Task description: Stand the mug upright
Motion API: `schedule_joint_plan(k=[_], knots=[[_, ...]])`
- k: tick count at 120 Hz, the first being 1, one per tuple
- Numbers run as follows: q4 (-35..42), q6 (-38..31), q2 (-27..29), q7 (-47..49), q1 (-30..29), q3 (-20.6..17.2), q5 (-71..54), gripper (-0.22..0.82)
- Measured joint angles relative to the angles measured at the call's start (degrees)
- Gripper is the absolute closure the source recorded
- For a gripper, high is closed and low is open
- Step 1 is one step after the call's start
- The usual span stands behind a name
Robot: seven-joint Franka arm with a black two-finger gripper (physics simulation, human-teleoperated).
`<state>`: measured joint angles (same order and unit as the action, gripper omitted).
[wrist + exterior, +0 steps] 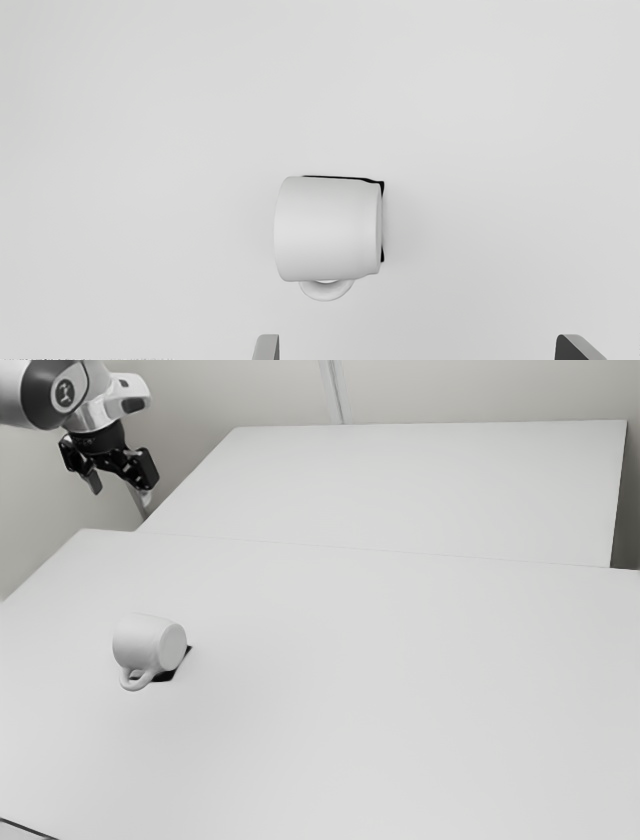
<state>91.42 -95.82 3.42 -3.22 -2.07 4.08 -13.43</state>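
White mug [148, 644]'s flopped on its side on the tabletop [400, 690], so not upright. Pincer [122, 492]'s wide open, empty, well above the mug. Reckon we're at the reach-and-grab bit: come down to the mug, grip, then tip it base-down.

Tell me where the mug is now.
The mug lies on its side on the white table, toward the exterior view's left, partly covering a black patch.
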Motion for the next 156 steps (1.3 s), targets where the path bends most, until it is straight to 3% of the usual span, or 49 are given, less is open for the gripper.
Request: schedule_joint_plan(k=[29, 57, 96, 135, 156], knots=[[1.27, -0.41, -0.03, 2.44, -0.91, 0.12, -0.07, 0.00], [1.10, 0.15, -1.15, 3.30, -10.17, 0.28, 6.91, 0.00], [-4.73, 3.89, -17.16, -6.33, -28.83, -0.31, 28.04, 0.00], [-10.36, 9.16, -31.68, -19.53, -35.15, -0.05, 38.86, 0.00], [-10.84, 10.13, -34.74, -25.38, -35.54, 0.33, 43.44, 0.00]])
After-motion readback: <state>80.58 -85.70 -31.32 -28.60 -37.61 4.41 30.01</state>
